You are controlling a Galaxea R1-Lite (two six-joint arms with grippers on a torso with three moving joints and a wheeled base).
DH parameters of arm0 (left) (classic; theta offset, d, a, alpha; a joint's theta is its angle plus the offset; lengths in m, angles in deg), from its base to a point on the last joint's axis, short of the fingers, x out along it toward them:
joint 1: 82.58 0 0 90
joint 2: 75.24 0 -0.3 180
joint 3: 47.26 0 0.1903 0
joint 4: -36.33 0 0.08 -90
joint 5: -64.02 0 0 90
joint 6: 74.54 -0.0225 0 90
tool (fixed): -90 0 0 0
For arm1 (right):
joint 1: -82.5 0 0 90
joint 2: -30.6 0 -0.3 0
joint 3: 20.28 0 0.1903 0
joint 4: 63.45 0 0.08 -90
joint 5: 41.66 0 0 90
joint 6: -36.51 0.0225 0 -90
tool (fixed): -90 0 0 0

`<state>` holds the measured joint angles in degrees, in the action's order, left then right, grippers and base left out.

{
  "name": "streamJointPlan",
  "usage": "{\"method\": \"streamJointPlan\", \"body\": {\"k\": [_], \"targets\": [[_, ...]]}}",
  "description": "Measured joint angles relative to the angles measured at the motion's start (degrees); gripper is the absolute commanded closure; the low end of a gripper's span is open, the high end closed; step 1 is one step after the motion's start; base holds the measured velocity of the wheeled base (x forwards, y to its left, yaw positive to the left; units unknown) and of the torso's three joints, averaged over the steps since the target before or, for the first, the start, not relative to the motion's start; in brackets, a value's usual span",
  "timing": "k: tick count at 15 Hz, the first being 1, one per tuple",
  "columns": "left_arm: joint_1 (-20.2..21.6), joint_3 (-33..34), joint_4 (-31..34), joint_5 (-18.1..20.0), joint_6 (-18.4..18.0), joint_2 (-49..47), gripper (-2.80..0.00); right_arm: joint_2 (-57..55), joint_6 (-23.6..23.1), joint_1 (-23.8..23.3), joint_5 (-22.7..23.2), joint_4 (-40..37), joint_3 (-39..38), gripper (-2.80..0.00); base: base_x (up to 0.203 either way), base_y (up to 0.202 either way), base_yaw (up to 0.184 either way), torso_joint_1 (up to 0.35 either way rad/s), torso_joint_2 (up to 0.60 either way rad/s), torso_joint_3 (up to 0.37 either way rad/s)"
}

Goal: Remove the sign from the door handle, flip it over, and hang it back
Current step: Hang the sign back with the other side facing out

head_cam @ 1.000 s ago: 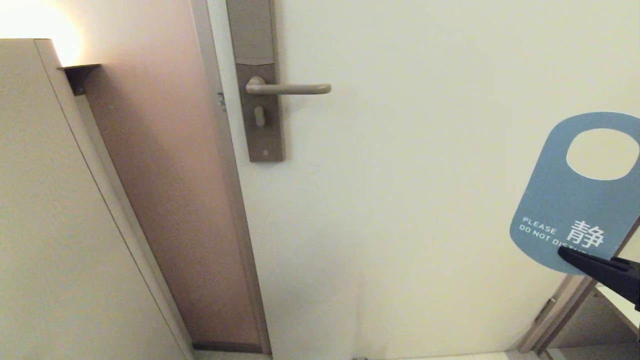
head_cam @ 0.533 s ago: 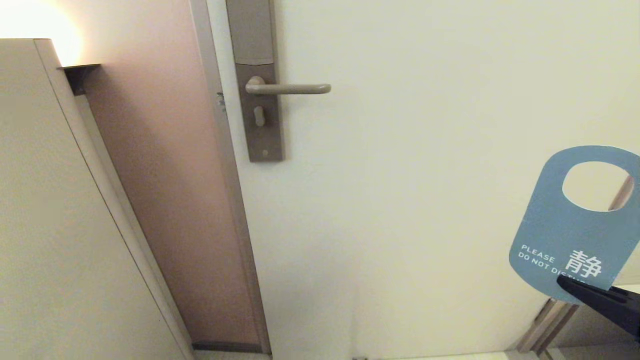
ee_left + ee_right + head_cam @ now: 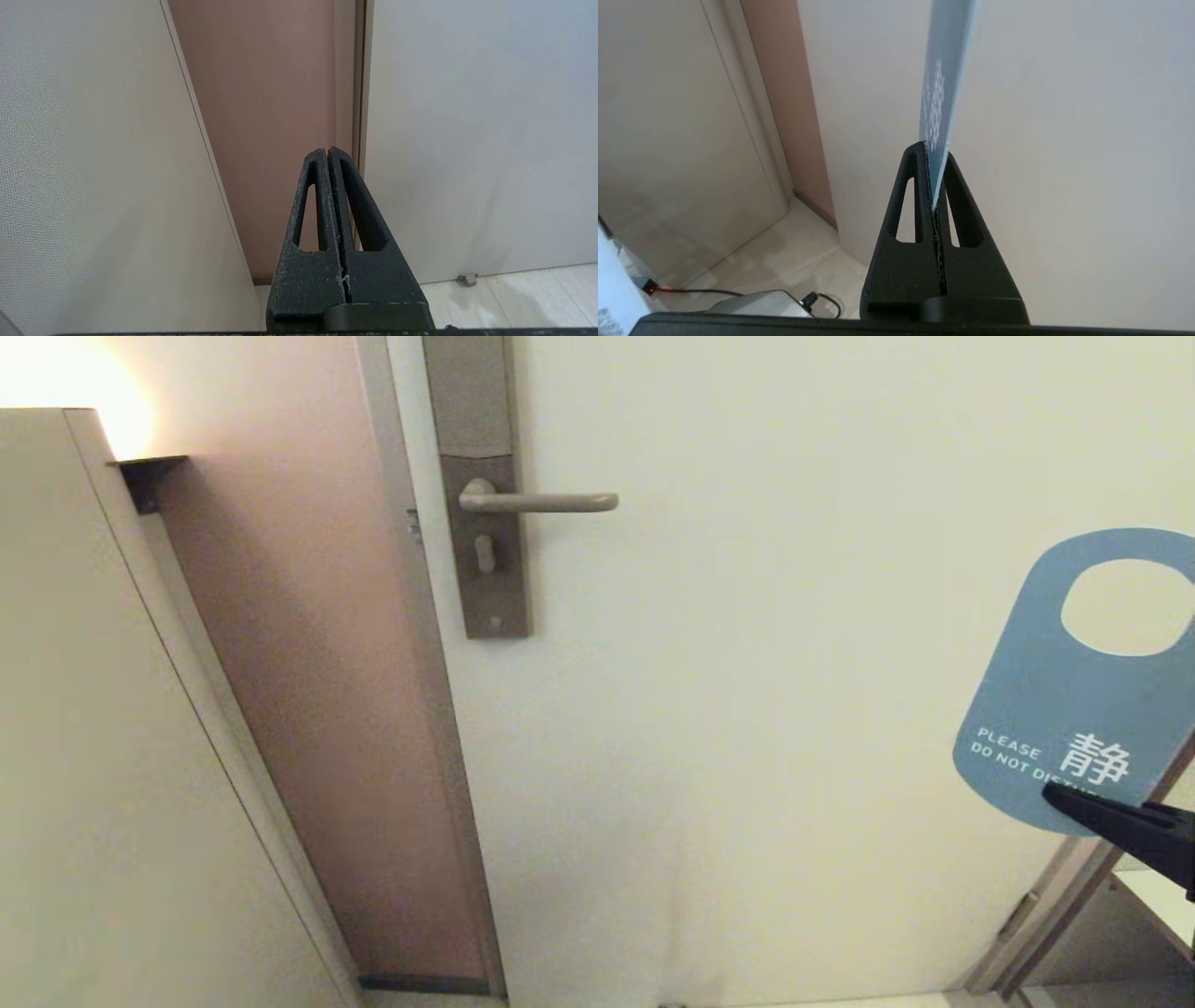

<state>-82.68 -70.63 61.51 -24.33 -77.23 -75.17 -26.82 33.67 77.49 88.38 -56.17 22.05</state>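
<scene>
Sign (image 3: 1046, 709): blue side showing, higher than half a second ago.
Right end effector (image 3: 1060, 794): clamped on sign's lower edge.
Left end effector (image 3: 327, 151): closed, empty.
Door handle (image 3: 541, 503): bare.

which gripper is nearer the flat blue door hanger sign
Right. The right gripper is shut on the flat blue door hanger sign at its lower end; the left gripper, shut and empty, is nowhere near it.

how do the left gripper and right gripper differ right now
The right gripper is shut on the sign, pinching its lower end; the left gripper is shut on nothing. The right gripper shows at the head view's right edge; the left gripper appears only in its own wrist view. Both are black, with slotted fingers.
</scene>
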Motion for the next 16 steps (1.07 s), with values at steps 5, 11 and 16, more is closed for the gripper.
{"method": "streamJointPlan", "body": {"k": [5,11,16], "targets": [[0.00,0.00,0.00,-0.07,-0.02,0.00,0.00,-2.65,-0.11,0.09,0.28,0.00,2.51,0.00,0.000,0.000,0.000,0.000,0.00,0.000],[0.00,0.00,0.02,-0.04,-0.05,0.00,0.00,-8.43,-0.16,0.61,1.32,5.81,6.80,0.00,0.000,0.000,0.000,0.000,0.00,0.000],[0.00,0.00,0.00,0.02,0.00,0.00,0.00,-15.01,-0.27,6.62,2.07,7.82,13.40,0.00,0.000,0.000,0.000,0.000,0.00,0.000]]}}
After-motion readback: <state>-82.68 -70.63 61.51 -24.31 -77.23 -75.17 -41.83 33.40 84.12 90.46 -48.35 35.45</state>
